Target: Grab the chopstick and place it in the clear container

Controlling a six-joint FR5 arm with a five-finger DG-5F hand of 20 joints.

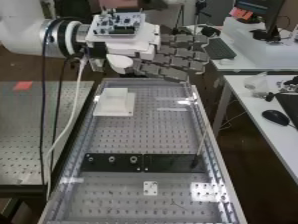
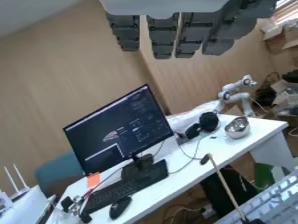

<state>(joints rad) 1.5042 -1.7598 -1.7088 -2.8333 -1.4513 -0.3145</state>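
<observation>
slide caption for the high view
Open hand at the bench's far end, beyond a pale square container and a slanting chopstick

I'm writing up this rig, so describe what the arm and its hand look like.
The arm is smooth, rounded and white, with silvery, black and white bands near its flange. The hand has a white body and blocky dark grey fingers. A white circuit board with dark chips sits above; black cables and a white cable hang down.
</observation>
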